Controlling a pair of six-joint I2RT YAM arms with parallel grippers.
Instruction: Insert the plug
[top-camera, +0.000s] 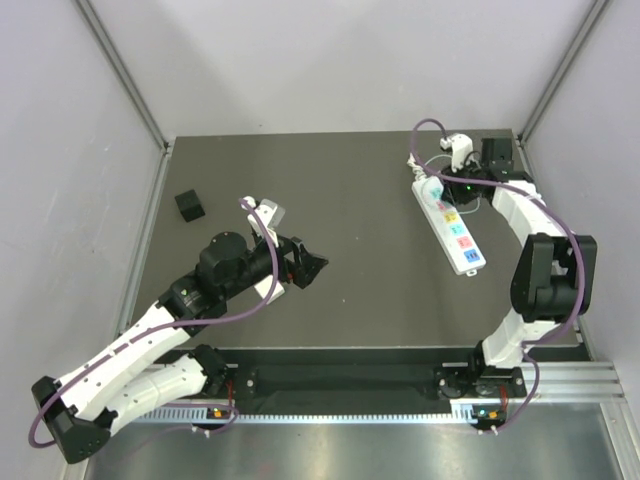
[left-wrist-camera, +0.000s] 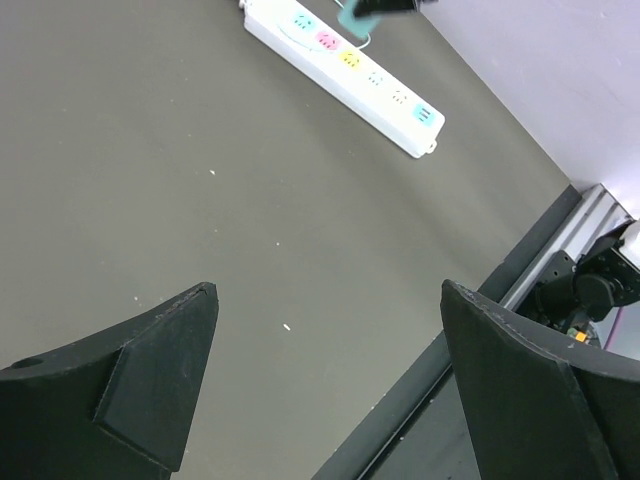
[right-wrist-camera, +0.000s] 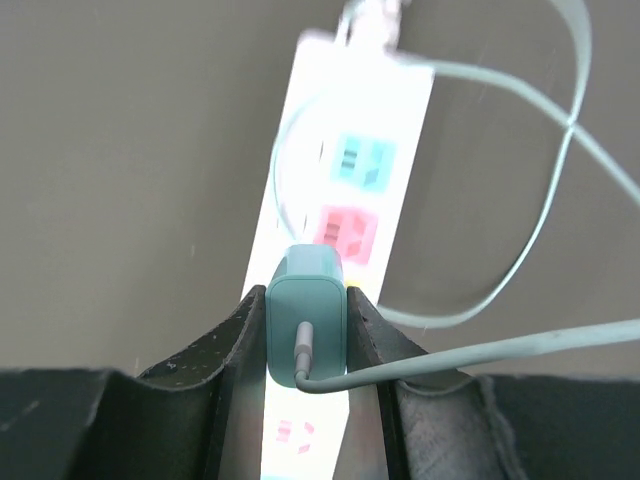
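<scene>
The teal plug (right-wrist-camera: 306, 335) is pinched between the fingers of the right gripper (right-wrist-camera: 305, 300) and held over the white power strip (right-wrist-camera: 350, 160), beside its pink socket; whether the prongs are seated cannot be told; its pale cable (right-wrist-camera: 520, 260) is looped across the strip. The left gripper (left-wrist-camera: 328, 292) is spread wide above the dark table (top-camera: 350, 200), well apart from the strip; a black cube (top-camera: 189, 206) lies near the table's left edge.

a dark grey table (top-camera: 350, 290) carries a white strip (top-camera: 455, 235) at 2 o'clock, lying flat, and a small black cube (top-camera: 190, 206) at 10 o'clock, well apart.
</scene>
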